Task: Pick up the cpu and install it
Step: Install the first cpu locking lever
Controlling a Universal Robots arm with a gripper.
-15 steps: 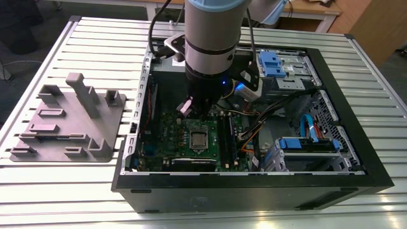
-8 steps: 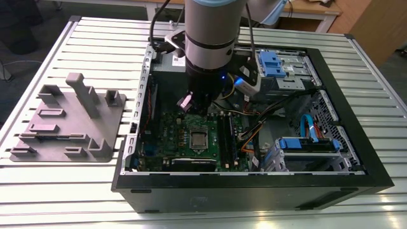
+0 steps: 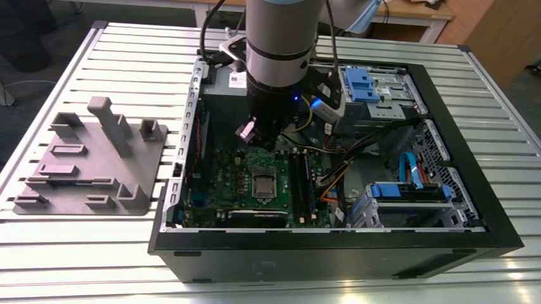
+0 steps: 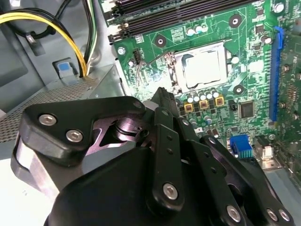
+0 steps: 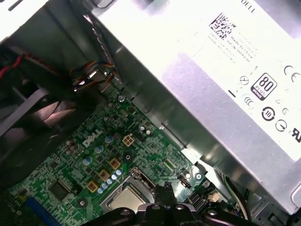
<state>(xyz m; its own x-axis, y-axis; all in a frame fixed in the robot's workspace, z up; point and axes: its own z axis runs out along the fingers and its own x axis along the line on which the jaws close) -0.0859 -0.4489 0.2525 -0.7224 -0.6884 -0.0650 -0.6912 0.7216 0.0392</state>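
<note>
Lying flat in the socket (image 4: 175,66) at mid-board, the cpu (image 4: 203,70) shows as a pale silvery square; I also log it in the exterior view (image 3: 265,184) and the first wrist view (image 5: 123,197).

- Board (image 3: 228,171): green, lying on the floor of the open case (image 3: 338,250), with dark memory slots (image 3: 302,180) just beside the socket.
- Hand (image 4: 161,94): hanging above the board near the socket, apart from the cpu and touching nothing that I can see. Its dark linkage is seen edge-on in the second wrist view, and the hand stands shut. Nothing shows in its grip.
- Power supply (image 5: 225,94): grey metal box at the case's far wall, by the arm.
- Yellow cables (image 4: 56,28): running along the case wall, clear of the socket.
- Tray (image 3: 93,164): grey plastic with upright blocks, on the slatted table (image 3: 68,253), at the exterior view's left, well apart from the case.

Step in hand, by my judgement: the pick and the placing look done and the chip sits in its seat. Whether the socket frame is latched over it I cannot tell.

Any further contact there would call for a plumb, light approach, since capacitors and slots crowd the socket.

Writing: a white label (image 5: 225,28) with a code square sits on the power supply, with a row of round certification marks beside it. There is white lettering on the board. I log that print as present, not transcribed.
</note>
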